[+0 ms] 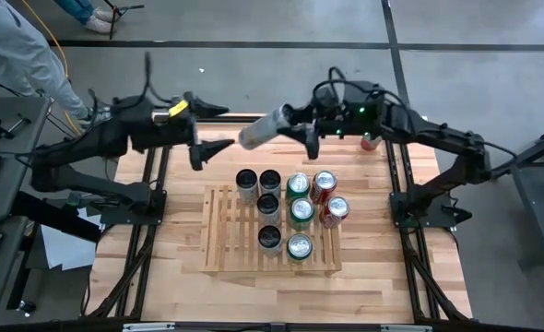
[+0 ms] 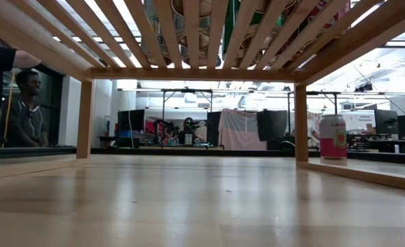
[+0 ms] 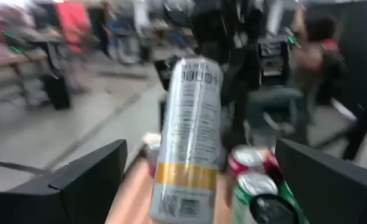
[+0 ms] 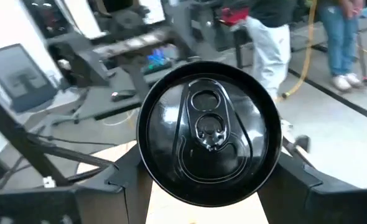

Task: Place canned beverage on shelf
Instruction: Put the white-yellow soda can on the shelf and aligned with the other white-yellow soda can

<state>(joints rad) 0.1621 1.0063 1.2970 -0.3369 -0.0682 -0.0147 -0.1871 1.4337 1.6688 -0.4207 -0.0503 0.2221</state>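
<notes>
A silver can with a yellow band (image 1: 263, 127) hangs over the table's far part, lying nearly level, with my right gripper (image 1: 298, 124) shut on it. Its black top (image 4: 208, 140) faces the right wrist, and its bottom end (image 3: 177, 205) points at my left gripper (image 1: 218, 129). That gripper stands open just left of the can, its fingers (image 3: 90, 180) apart from it. The slatted wooden shelf (image 1: 221, 231) stands on the table's middle with several cans (image 1: 300, 212) upright on it. My right gripper pinches the can's side wall near its top end (image 4: 143, 158) between its two fingers (image 4: 124, 177). The fingers come level from the table's right and lie along the can. The can is lifted clear, reaching out leftward past the fingertips, slightly tilted.
A red-pink can (image 1: 371, 141) stands on the tabletop (image 1: 373, 277) at the far right, beside the shelf's leg (image 2: 301, 123). A person (image 2: 24, 110) sits beyond the table's edge, and another person's legs (image 1: 23, 55) show at the far left.
</notes>
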